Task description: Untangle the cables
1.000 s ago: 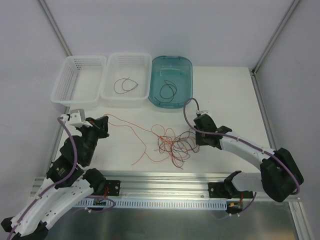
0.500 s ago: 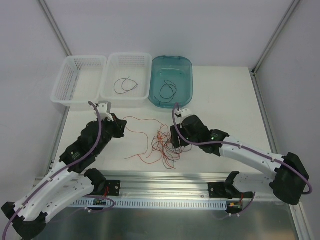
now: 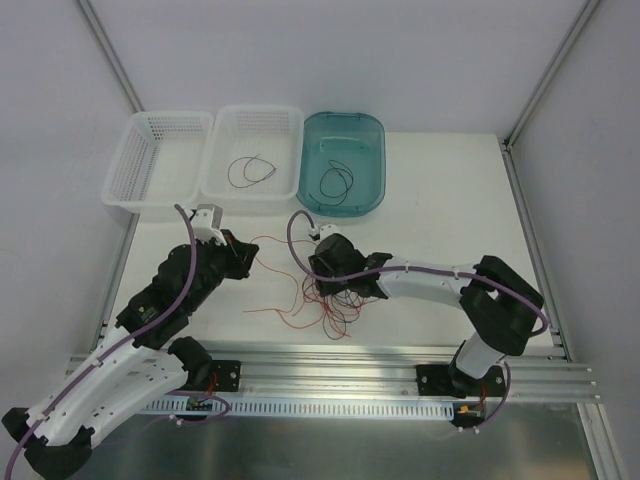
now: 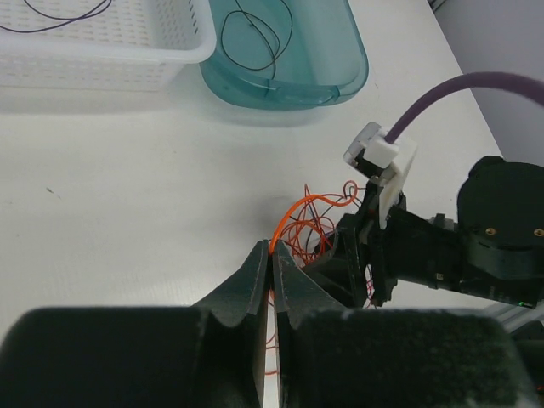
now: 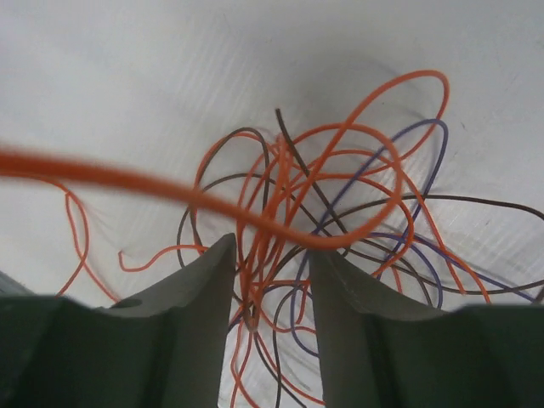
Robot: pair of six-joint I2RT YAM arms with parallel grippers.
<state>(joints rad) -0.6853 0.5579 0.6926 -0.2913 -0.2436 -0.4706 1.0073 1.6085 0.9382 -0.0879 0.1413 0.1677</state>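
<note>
The cables lie as a tangle of thin orange, dark and purple wires on the white table, in front of the tubs. One orange cable runs from the tangle into my left gripper, which is shut on it just left of the heap. In the top view my left gripper sits left of the tangle. My right gripper hangs right over the cables, jaws apart, with several strands passing between its fingers. A blurred orange strand crosses close in front of its camera.
At the back stand two white baskets and a teal tub. A dark wire lies in the middle basket, another in the tub. The right arm's wrist is close beside my left gripper.
My right gripper has swung left onto the tangle and opened. My left gripper, still shut on the orange cable, has moved toward the tangle, which has shifted a little to the left.
</note>
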